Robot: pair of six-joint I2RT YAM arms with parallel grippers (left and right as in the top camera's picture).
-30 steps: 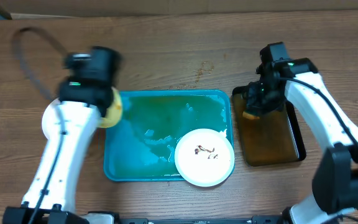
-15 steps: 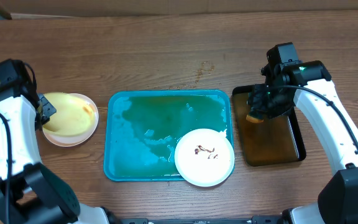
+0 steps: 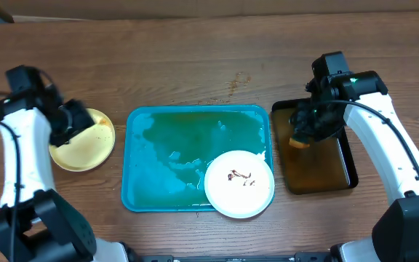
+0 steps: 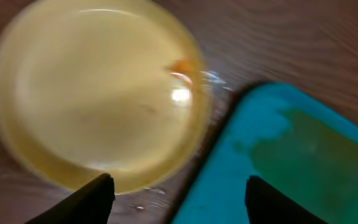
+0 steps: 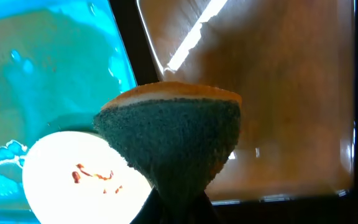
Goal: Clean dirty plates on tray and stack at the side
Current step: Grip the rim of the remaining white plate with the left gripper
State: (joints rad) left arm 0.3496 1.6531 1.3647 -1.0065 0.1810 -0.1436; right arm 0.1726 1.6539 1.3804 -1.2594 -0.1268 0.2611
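Wood-grain worktop [image 3: 195, 65] carries the teal tray [image 3: 180, 138] at its middle. Within the last second the left hand [image 3: 73, 120] has taken the pale yellow plate [image 3: 86, 144] off the tray and set it just left of it. Its fingers now stand apart and empty above it, so that plate looks stacked. One smeared white plate [image 3: 238, 183] remains in the tray's near right corner. The right hand [image 3: 305, 125] pinches a sponge [image 5: 173, 137] over the black tray [image 3: 329, 171]. Whether another plate lies under the yellow one is hard to tell; the left wrist view is blurred
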